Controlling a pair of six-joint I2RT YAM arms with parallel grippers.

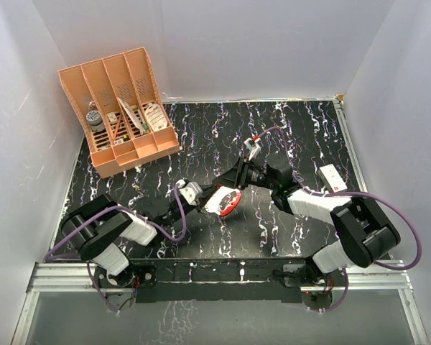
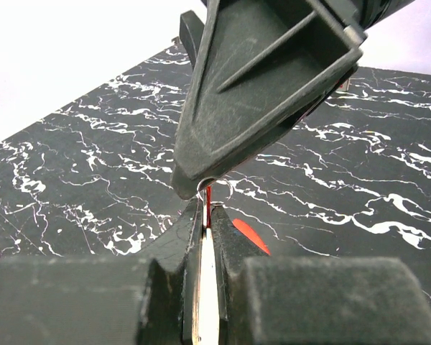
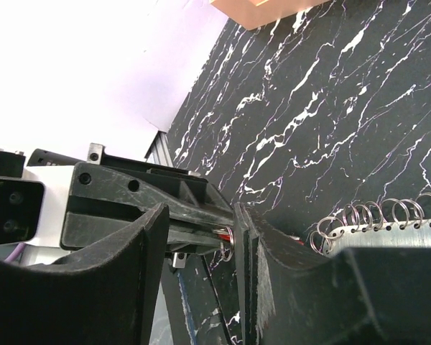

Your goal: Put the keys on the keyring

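Red-white keyring (image 2: pixel 205 298) edge-on in left pincer (image 2: pixel 207 213); right pincer (image 3: pixel 201 226) parted around it.

Overhead view, wrist close-ups (facing each other)

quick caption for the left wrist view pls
Left pincer clamps the red-and-white keyring edge-on with the right pincer tip-to-tip above it, over a black marbled table.

A robotics test cell is indicated: a black, white-veined marble-pattern tabletop (image 1: pixel 309 129) is enclosed by plain white panel walls (image 1: pixel 237 43), and an aluminium extrusion rail (image 1: pixel 57 273) is fitted along the near edge.
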